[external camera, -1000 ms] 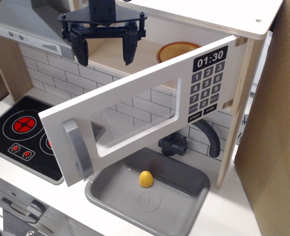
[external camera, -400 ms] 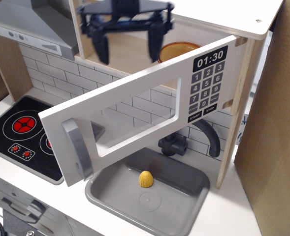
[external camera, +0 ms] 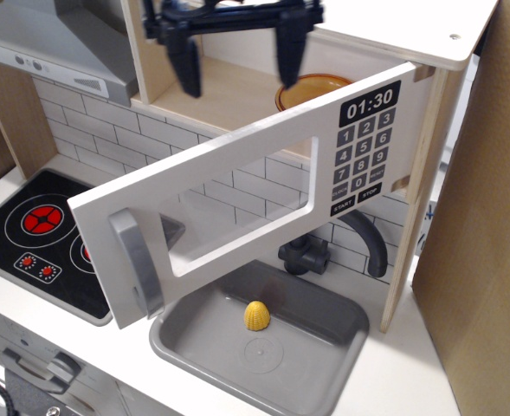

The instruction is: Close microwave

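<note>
While the microwave point(external camera: 341, 52) sits up top w/ its white door point(external camera: 255, 191) swung wide open toward the front, the gripper point(external camera: 237, 61) hangs in front of the cavity, jaws spread apart, holding nothing. An orange bowl point(external camera: 311, 87) shows inside, behind the door's top edge. Door's grey handle point(external camera: 135, 264) is at the lower-left end; keypad reads 01:30. Below: grey sink point(external camera: 324, 368) w/ a small yellow object point(external camera: 256, 315), black faucet point(external camera: 358, 238), stovetop point(external camera: 38, 234) at left.
</note>
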